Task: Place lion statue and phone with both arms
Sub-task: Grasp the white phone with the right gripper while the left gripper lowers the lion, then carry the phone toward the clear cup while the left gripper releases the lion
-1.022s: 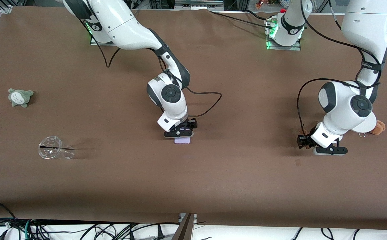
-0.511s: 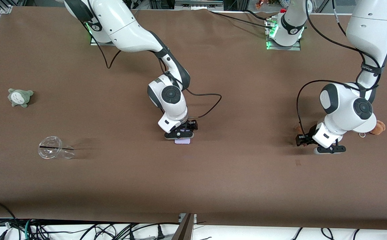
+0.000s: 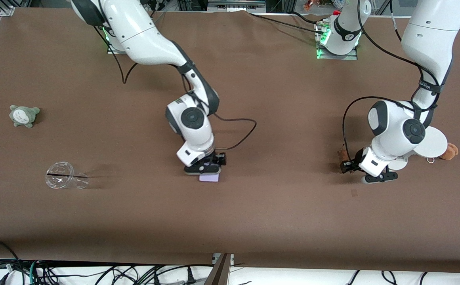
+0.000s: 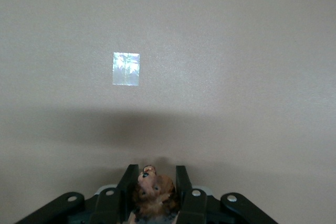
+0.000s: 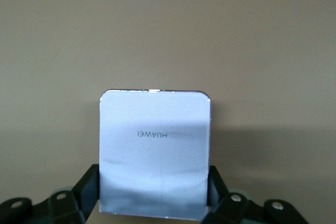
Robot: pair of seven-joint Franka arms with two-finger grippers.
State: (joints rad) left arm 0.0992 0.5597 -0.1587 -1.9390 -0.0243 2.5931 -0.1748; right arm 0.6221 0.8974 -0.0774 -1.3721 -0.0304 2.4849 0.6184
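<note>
right claw (image 3: 206,171) clamps the phone (image 3: 209,178) above the table; left claw (image 3: 366,170) clamps the lion statue (image 4: 152,187).

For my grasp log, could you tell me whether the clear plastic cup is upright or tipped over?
Tipped over: the clear plastic cup lies on its side on the table, toward the right arm's end, its round mouth facing the front camera.

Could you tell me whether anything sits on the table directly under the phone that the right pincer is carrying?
Nothing visible does: the right pincer holds the phone over bare table.
</note>
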